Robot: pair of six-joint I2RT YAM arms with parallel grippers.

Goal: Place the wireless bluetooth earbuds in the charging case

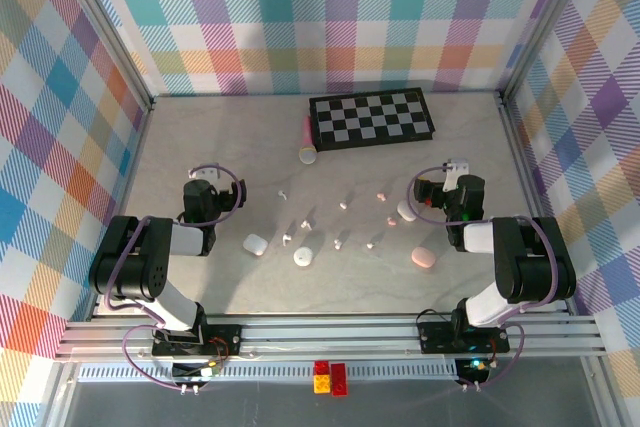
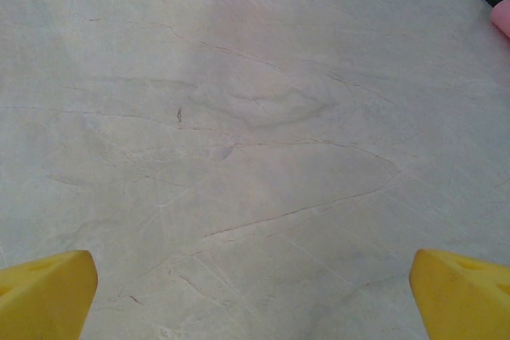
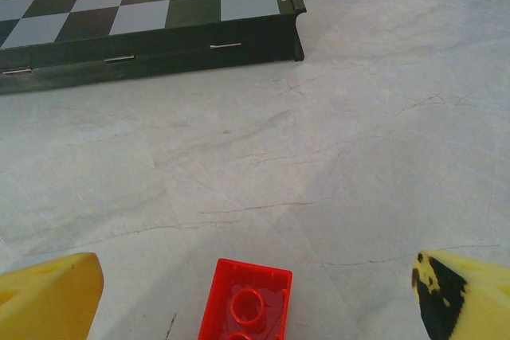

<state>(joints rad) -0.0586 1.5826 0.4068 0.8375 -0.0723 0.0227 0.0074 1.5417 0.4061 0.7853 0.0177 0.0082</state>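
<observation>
Several tiny white and pale pink earbuds (image 1: 338, 243) lie scattered across the middle of the table, between the two arms. Among them sit pebble-shaped charging cases: two white ones (image 1: 254, 244) (image 1: 303, 257), a third white one (image 1: 406, 212) next to the right arm, and a pink one (image 1: 424, 259). My left gripper (image 1: 204, 187) (image 2: 255, 300) is open over bare table, left of the earbuds. My right gripper (image 1: 452, 182) (image 3: 256, 292) is open too, with an upturned red brick (image 3: 245, 304) lying on the table between its yellow fingertips (image 3: 52, 292).
A black-and-white chessboard (image 1: 372, 119) (image 3: 143, 5) lies at the back, with a pale cylinder (image 1: 308, 145) at its left edge. Red and yellow bricks (image 1: 330, 377) sit on the rail in front of the arm bases. Checked walls close in the table.
</observation>
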